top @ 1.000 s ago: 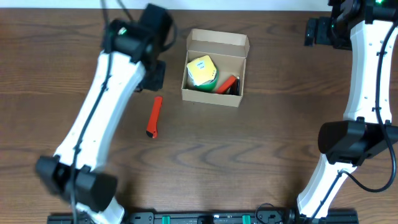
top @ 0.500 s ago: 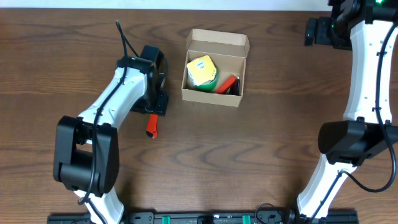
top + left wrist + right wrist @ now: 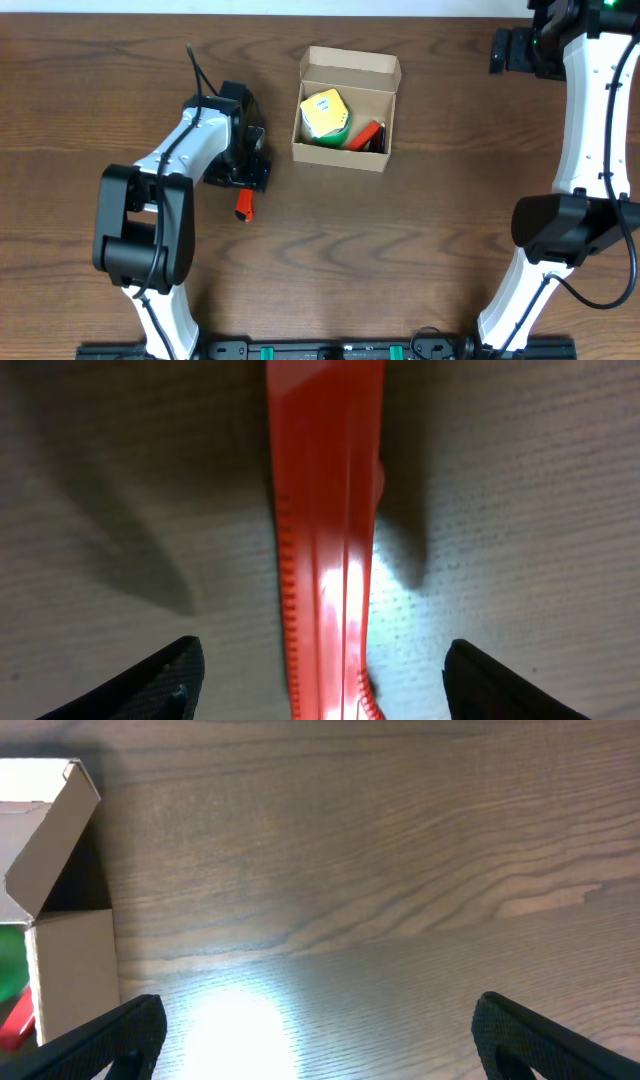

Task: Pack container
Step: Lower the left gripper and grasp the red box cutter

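Your left jaws spread wide astride a glossy red ribbed plastic strip [image 3: 325, 540] on the woodgrain worktop [image 3: 420, 250], right jaws likewise parted, open rectangular cardboard box [image 3: 338, 155] near the strip's right.

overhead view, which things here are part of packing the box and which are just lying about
In the job: cardboard container, open; yellow-green item and red item inside it; red tool on the table, under the open left fingers.
Lying about: no spare items seen; right fingers idle, open, away from the container.
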You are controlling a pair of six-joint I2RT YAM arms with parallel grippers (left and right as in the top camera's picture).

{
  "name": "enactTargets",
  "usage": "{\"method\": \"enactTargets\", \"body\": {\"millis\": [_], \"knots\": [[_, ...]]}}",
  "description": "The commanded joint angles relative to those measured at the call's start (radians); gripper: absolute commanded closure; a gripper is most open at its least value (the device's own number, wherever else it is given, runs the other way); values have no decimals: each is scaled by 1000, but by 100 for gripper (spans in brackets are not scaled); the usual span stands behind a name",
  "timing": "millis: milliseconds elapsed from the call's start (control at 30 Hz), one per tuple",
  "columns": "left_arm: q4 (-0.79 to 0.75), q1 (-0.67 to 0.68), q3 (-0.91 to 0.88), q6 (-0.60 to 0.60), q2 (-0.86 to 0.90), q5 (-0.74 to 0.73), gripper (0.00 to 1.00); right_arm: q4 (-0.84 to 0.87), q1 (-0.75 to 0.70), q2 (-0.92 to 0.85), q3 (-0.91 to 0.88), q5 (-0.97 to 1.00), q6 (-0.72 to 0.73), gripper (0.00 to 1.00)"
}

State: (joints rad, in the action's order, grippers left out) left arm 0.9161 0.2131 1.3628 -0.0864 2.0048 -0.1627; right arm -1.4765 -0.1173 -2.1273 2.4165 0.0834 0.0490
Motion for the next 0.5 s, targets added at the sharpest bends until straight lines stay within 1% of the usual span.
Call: {"method": "enactTargets", "body": {"millis": [0, 300, 367, 467], "knots": [[-8, -3, -8, -1, 23, -14, 22, -1, 3, -6, 0, 2, 10, 1], [-34, -3, -8, 16, 74, -14, 22, -1, 3, -6, 0, 2, 10, 1], [-35, -3, -8, 16, 94, -14, 24, -1, 3, -6, 0, 2, 10, 1], [-34, -3, -8, 24, 118, -14, 30, -1, 3, -6, 0, 2, 10, 1]]}}
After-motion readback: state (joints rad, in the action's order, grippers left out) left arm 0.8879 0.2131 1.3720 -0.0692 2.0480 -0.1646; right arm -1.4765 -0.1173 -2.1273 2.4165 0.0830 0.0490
